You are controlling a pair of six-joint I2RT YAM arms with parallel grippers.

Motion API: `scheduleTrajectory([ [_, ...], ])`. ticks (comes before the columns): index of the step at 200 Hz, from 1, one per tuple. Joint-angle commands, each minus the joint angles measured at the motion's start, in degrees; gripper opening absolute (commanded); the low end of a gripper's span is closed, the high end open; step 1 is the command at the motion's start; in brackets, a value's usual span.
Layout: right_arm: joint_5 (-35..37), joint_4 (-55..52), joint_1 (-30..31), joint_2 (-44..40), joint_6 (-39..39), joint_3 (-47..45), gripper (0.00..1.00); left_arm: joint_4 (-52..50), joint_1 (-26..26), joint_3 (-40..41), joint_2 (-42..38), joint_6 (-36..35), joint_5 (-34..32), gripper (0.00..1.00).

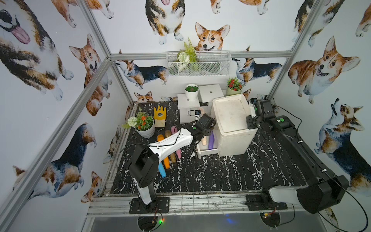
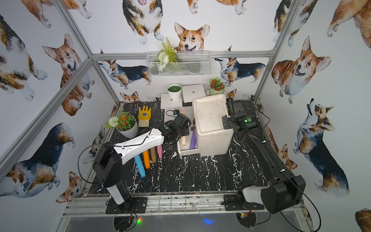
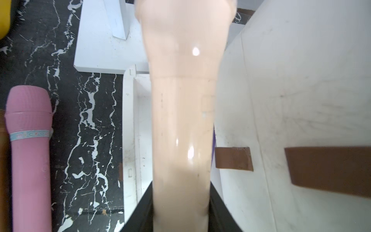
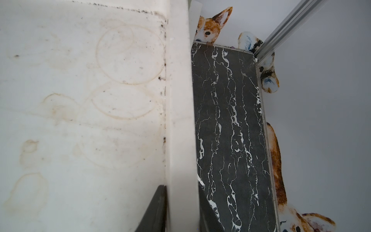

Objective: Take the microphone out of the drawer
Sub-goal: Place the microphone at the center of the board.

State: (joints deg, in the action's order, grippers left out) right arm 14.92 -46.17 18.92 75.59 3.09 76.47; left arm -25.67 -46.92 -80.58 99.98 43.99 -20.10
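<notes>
The left end effector (image 3: 181, 209) is clamped on a beige microphone (image 3: 181, 120), with its black fingers (image 3: 144, 213) pressed against either side of the handle. The microphone's length runs away from the wrist camera and fills the middle of that view. In both top views the microphone's tip (image 1: 204, 141) shows from under the left wrist, over the open bottom drawer (image 1: 206, 152) of the white drawer cabinet (image 1: 232, 114). Whether it is clear of the drawer floor cannot be told. A purple microphone (image 1: 210, 141) lies inside the drawer just beside it, on the cabinet side.

The right end effector (image 4: 181, 211) is closed on the raised rim of the cabinet's top, at the edge away from the drawer, with one finger on either side of the rim.

On the black marbled tabletop (image 1: 210, 176), four more microphones lie side by side under the left arm: blue (image 1: 162, 169), orange (image 1: 166, 160), brown (image 1: 173, 157) and pink (image 3: 30, 150).
</notes>
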Motion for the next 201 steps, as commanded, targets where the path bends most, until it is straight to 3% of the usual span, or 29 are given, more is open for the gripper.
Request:
scheduleTrajectory([
  [1,-6.0,-14.6,0.8,1.8,-0.6,-1.9,0.26,0.2,0.3,1.4,-2.4,-2.0,-2.8,0.28],
  [94,-5.7,-14.7,1.0,1.9,-0.6,-1.9,0.26,-0.8,3.5,10.6,-9.8,-2.2,-5.0,0.3],
  [201,-5.8,-14.9,1.1,2.5,-0.7,-1.7,0.26,1.0,9.2,17.7,-6.0,-0.3,1.6,0.32],
])
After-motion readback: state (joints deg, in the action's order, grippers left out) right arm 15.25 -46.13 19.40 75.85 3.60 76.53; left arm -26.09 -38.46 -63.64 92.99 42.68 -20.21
